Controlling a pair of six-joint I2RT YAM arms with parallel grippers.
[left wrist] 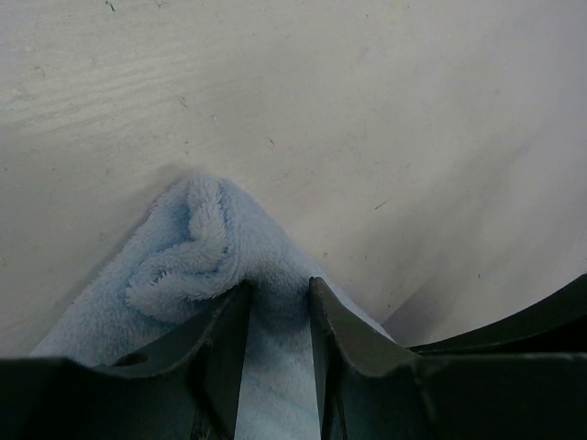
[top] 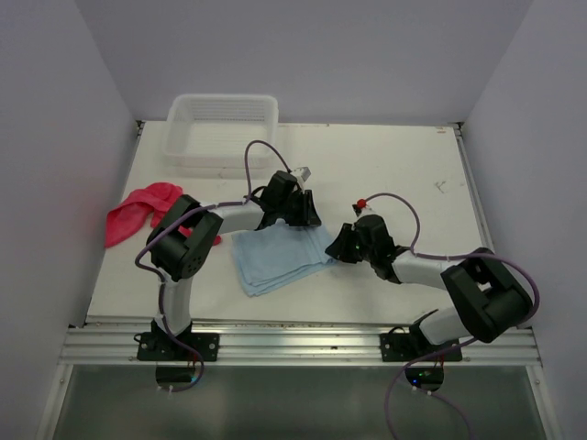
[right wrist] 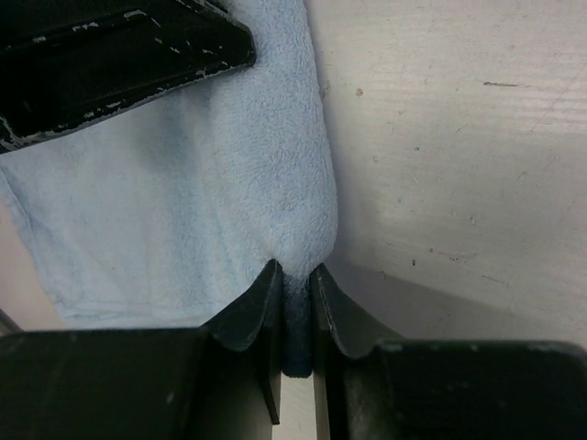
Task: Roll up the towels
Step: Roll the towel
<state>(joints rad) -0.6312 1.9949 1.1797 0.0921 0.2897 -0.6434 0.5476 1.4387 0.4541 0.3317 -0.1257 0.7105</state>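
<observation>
**Two grips on the blue towel point(top: 275, 258)**

The red towel point(top: 138, 213) lies crumpled at the left edge of the table point(top: 413, 165). The left gripper point(left wrist: 280, 291) is narrowed onto a bunched far corner of the blue towel, which lies mid-table. The right gripper point(right wrist: 293, 273) is pinched tight on the towel's right edge.

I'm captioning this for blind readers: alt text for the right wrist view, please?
The right end effector pinches the edge of a light blue towel lying on a white table. A dark part of the left arm crosses the upper left.
</observation>
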